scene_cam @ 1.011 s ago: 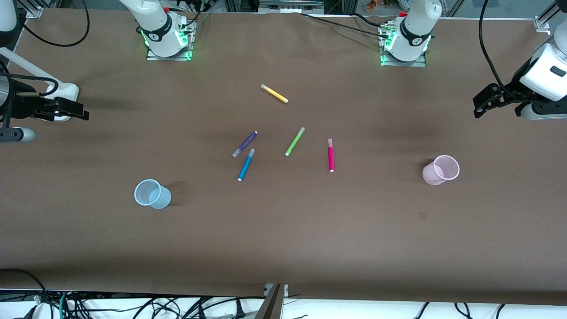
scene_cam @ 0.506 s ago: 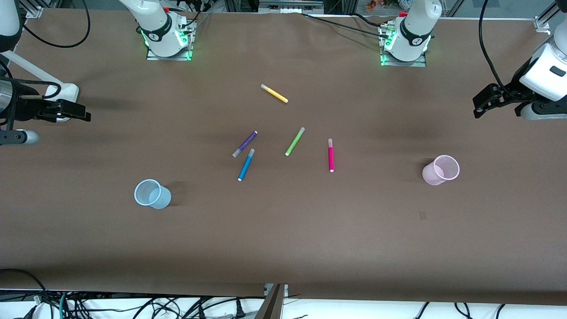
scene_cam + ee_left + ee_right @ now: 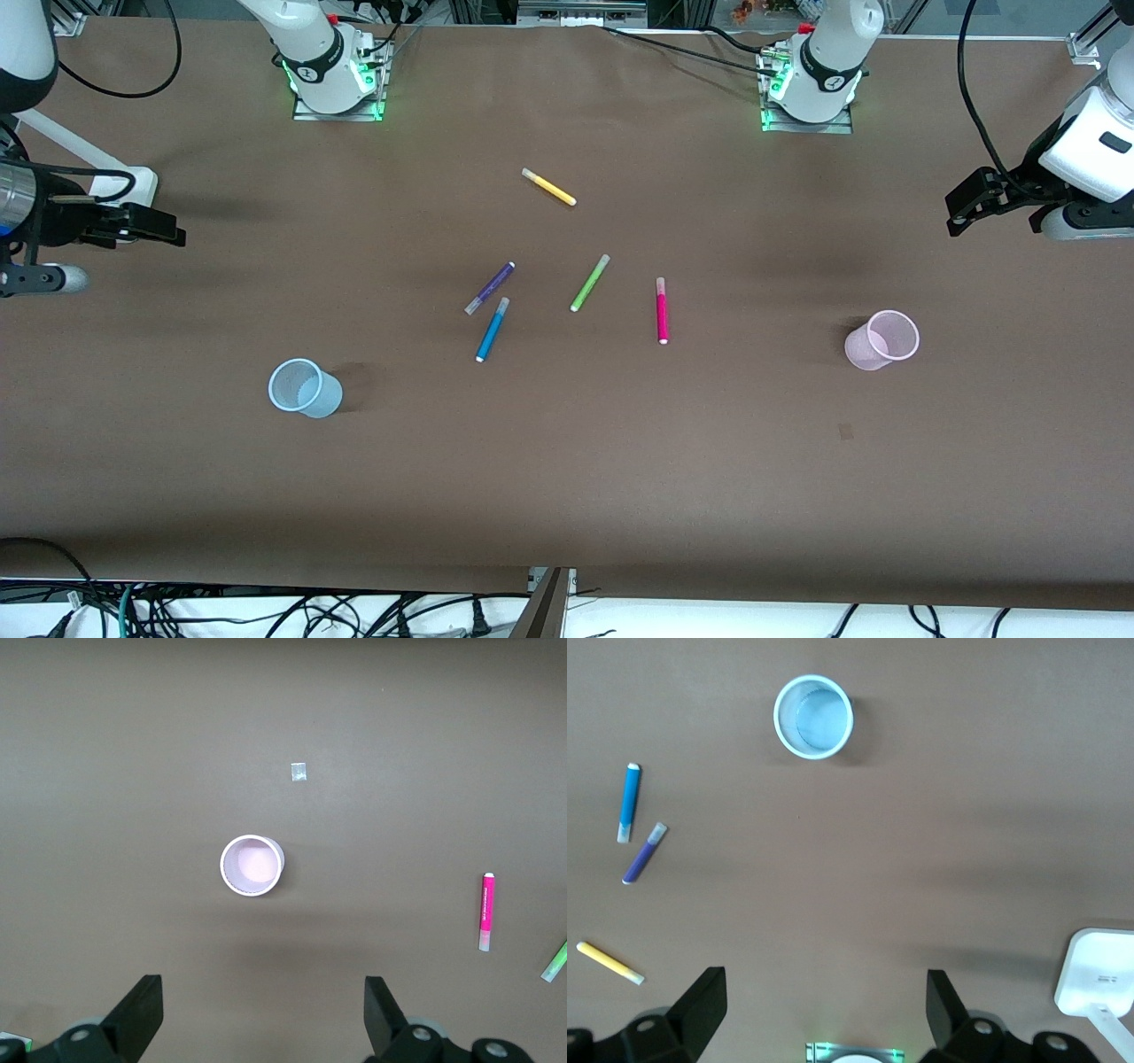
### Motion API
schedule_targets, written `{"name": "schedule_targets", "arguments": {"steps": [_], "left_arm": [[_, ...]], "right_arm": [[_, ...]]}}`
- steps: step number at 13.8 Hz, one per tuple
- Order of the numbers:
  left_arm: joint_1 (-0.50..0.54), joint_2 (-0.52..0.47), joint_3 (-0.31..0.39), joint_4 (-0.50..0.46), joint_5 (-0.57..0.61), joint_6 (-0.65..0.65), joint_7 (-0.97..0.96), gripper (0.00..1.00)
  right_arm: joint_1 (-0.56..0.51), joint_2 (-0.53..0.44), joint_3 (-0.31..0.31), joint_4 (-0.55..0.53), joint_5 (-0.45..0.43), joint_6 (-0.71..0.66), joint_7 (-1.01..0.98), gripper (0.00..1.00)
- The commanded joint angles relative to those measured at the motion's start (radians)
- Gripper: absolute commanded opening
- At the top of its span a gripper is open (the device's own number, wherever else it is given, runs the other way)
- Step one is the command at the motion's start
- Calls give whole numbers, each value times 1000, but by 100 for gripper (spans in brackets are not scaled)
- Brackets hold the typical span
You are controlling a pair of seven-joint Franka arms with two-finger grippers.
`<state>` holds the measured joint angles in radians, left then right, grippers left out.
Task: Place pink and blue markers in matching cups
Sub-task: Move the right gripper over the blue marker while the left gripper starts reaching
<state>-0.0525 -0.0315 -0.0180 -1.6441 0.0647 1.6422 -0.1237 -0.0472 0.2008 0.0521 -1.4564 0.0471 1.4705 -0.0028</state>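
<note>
The pink marker [image 3: 661, 310] and the blue marker [image 3: 492, 330] lie flat near the table's middle. The pale blue cup [image 3: 304, 388] stands upright toward the right arm's end, and the pale pink cup [image 3: 881, 340] stands toward the left arm's end. My left gripper [image 3: 966, 202] is open and empty over the left arm's end of the table. Its wrist view shows the pink cup [image 3: 252, 865], the pink marker [image 3: 486, 912] and my open left gripper [image 3: 263, 1019]. My right gripper [image 3: 151, 228] is open and empty over the right arm's end. Its wrist view shows the blue cup [image 3: 813, 716], the blue marker [image 3: 629, 802] and my open right gripper [image 3: 824, 1014].
A purple marker [image 3: 490, 288] lies close beside the blue marker's cap end. A lime-green marker [image 3: 590, 283] lies between the blue and pink markers. A yellow marker [image 3: 548, 187] lies nearer the bases. A white stand [image 3: 133, 182] sits by the right gripper. A small pale square [image 3: 299, 771] lies near the pink cup.
My right gripper has shifted slightly toward the table's middle. The left arm, the markers and the cups have not moved.
</note>
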Motion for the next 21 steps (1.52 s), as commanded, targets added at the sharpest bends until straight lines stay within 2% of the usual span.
{"name": "schedule_targets", "arguments": {"steps": [1,9,13,17,19,21], "left_arm": [[0,15,-2,33,-13,-25,-2,100],[0,15,-3,32,-13,-27,-2,100],[0,16,-3,30,-45,-28,-2,100],[-23,91,-17,30,-45,-99,-1,100],[-40,139,-51,24,-43,-114,-1,100],[-43,227,-127,29,-45,-110,-2,100]], "right_arm": [[64,48,6,24,-13,54,130,99],[295,278,6,22,-10,361,481,99],[372,348,6,2,-9,413,621,99],[423,364,6,-94,-7,540,708,99],[451,377,6,-134,-9,612,754,99],[470,397,6,-150,-7,668,762,99]]}}
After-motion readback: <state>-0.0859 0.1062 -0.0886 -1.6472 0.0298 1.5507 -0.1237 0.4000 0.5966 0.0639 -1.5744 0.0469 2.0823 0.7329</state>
